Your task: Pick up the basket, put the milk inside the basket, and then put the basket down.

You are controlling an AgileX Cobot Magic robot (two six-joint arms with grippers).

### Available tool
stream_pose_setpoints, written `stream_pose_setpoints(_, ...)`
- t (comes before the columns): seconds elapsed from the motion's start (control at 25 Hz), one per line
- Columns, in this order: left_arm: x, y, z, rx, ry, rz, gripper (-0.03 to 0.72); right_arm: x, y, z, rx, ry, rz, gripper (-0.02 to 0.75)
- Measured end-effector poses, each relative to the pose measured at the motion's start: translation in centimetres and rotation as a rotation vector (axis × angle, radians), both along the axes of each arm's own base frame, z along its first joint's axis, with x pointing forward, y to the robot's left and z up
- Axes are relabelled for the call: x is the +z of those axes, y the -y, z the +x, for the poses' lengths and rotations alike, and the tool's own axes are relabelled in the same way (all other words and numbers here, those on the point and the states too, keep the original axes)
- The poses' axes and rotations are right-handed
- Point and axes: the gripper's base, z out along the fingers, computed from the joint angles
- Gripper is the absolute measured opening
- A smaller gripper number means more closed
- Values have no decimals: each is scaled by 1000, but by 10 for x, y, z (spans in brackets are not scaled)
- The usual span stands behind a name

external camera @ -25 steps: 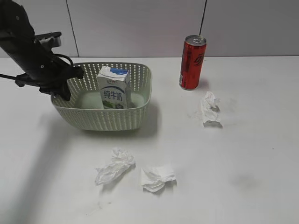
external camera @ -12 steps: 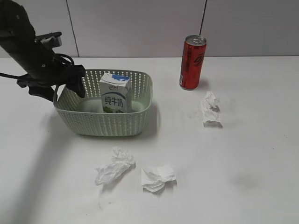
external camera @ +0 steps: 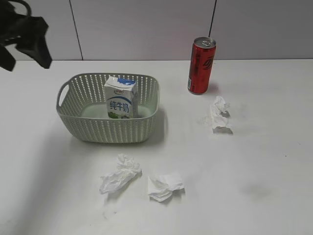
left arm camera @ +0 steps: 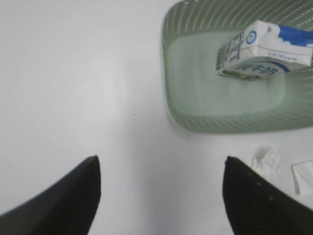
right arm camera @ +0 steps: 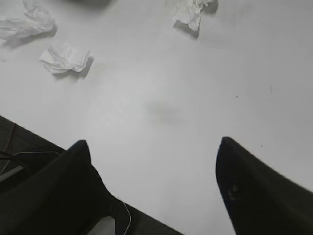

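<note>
Milk carton (external camera: 120, 97) is standing upright inside the sage-green lattice basket (external camera: 98, 128), and the basket sits flat on the white desk (external camera: 254, 147). Left claw (left arm camera: 159, 188) hangs above bare desk with its two dark fingers spread wide and nothing between them; from its camera the basket is ahead and off to the right, not touching it. In the outside view that claw (external camera: 24, 41) is up in the top-left corner, well apart from the basket's handle slot. Right claw (right arm camera: 151, 188) is also wide and empty over bare desk, with two crumpled tissues (right arm camera: 66, 58) ahead on its left. Red can (external camera: 202, 65) stands upright beyond the basket.
</note>
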Motion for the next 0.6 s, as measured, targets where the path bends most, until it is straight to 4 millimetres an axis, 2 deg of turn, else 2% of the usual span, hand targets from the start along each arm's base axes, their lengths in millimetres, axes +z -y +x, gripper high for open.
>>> stream_pose_setpoints(0.12,34,-10,-31,0,61,20,588,-11,3,-4,-1,-22,-32,595)
stream_pose_setpoints(0.24,66,-18,-65,14,171,8,588,-20,9,-17,4,-49,-45,599)
stream_pose_setpoints(0.32,79,-24,-90,16,229,-2,588,-23,13,-27,8,-46,-47,620)
stream_pose_setpoints(0.44,84,-33,-130,19,291,-9,588,-25,21,-44,9,-1,-29,639)
stream_pose_setpoints(0.6,70,-48,-185,27,347,12,588,-32,29,-64,8,74,2,641)
